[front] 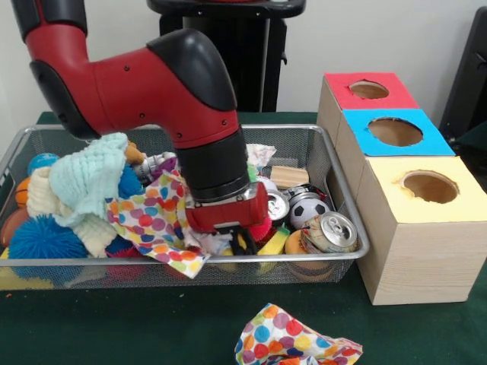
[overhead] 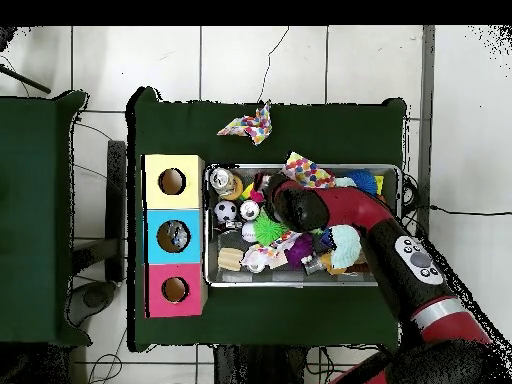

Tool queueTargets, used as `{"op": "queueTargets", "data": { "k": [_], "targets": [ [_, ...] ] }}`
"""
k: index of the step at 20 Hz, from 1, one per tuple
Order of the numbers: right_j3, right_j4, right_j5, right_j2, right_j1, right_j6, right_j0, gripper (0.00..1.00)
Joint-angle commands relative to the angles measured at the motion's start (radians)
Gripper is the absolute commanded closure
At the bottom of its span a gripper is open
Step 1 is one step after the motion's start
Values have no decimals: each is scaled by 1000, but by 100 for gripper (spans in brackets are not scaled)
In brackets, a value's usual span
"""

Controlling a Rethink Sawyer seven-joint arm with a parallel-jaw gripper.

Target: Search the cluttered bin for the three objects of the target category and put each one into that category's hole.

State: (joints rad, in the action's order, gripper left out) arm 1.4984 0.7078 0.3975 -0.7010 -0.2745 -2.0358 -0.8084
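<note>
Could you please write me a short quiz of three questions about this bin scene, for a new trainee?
1. True or false: the polka-dot cloth on the green table lies outside the wire bin.
2. Which box stands farthest from the camera in the front view? A) yellow box B) blue box C) red box
3. Fill in: the small ball beside the drink can is patterned like a ____ ball.

Key: 1 true; 2 C; 3 soccer.
</note>
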Motion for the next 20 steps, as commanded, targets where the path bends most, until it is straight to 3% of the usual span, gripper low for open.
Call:
{"op": "queueTargets", "data": {
  "k": [1,20],
  "targets": [
    [-105,42,272,17,-8,406,-54,100],
    [-150,57,355,11,8,422,-66,100]
  ]
}}
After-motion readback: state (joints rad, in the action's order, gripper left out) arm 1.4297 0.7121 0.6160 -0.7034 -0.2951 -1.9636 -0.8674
